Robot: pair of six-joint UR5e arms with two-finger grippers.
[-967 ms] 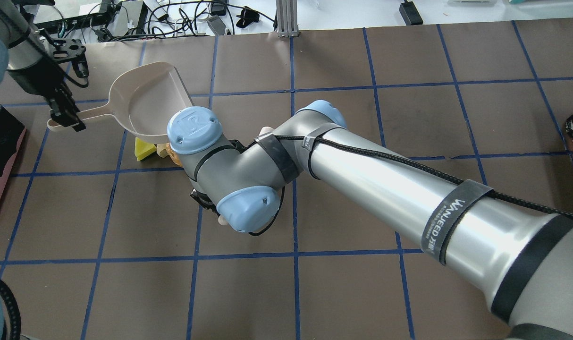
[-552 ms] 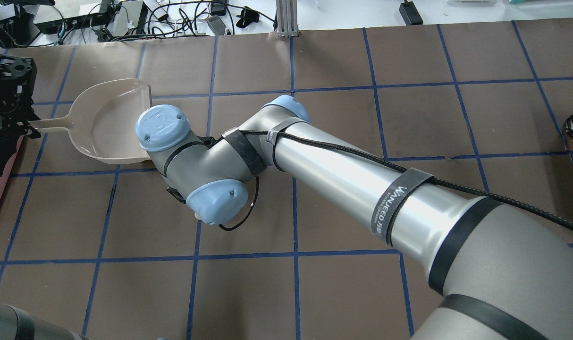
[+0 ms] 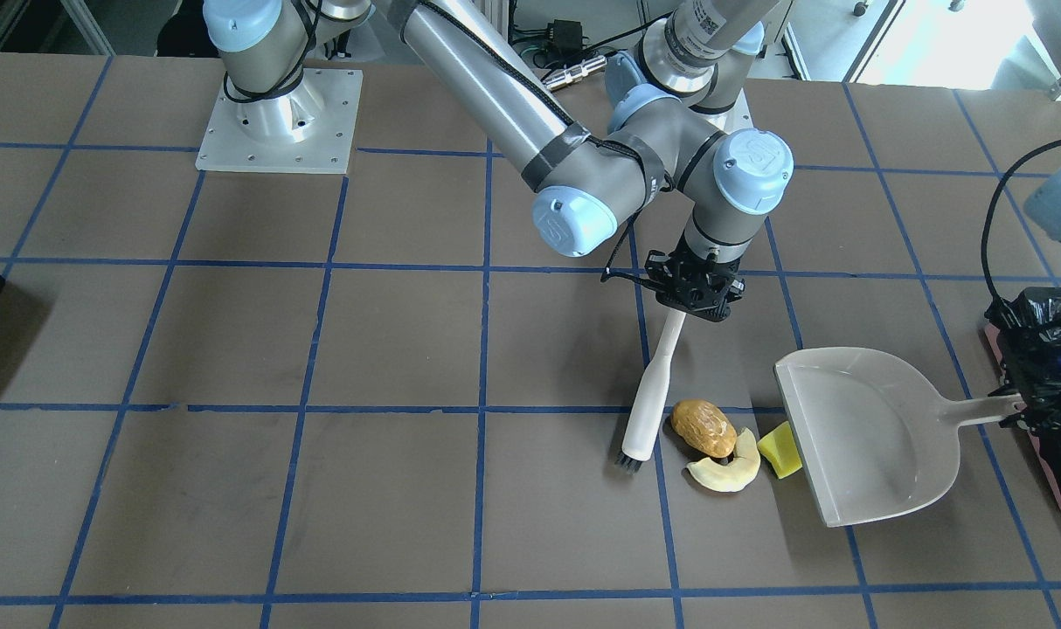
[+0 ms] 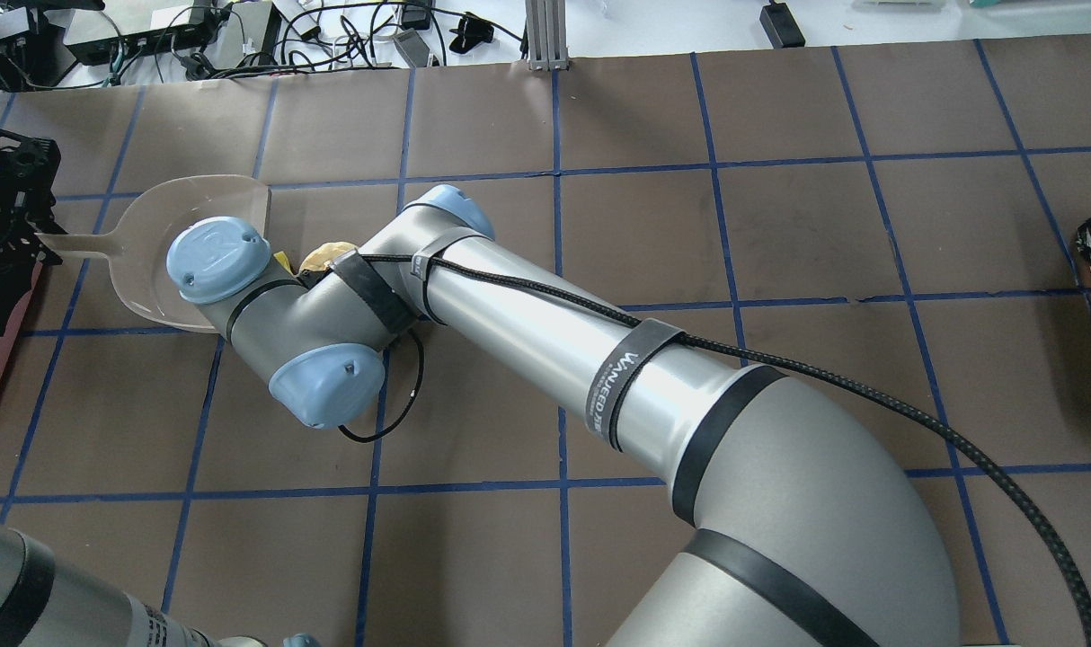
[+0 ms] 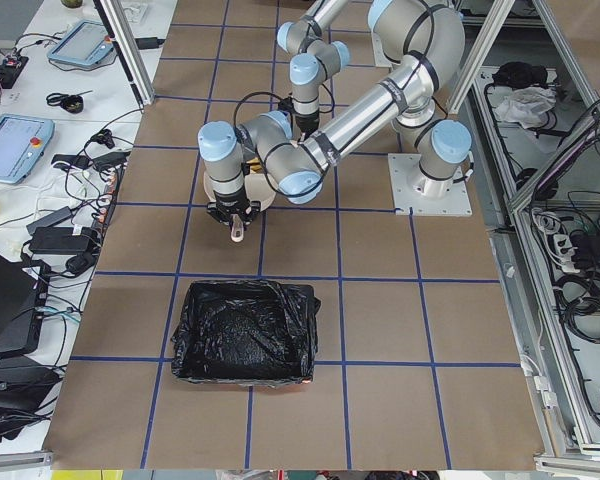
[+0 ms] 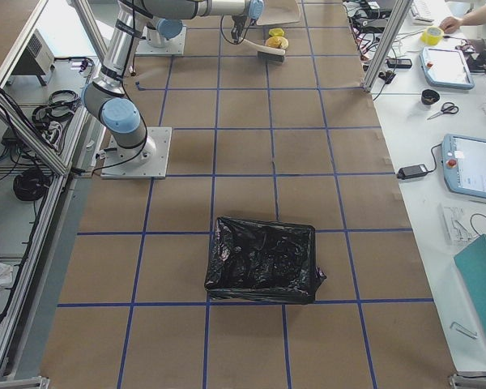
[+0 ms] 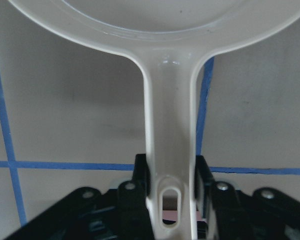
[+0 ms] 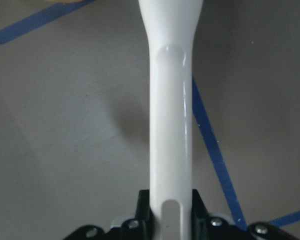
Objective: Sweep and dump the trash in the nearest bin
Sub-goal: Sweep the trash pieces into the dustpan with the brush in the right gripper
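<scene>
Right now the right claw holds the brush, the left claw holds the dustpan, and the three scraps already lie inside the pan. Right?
No. The three scraps lie on the table, between the brush and the open mouth of the dustpan; the front-facing view shows this. The rest stands.

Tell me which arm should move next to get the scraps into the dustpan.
Right. The right hand grips the brush, whose bristles sit beside the brown lump, on the side away from the dustpan. The left hand just holds the dustpan, its mouth at the yellow-green wedge.
</scene>
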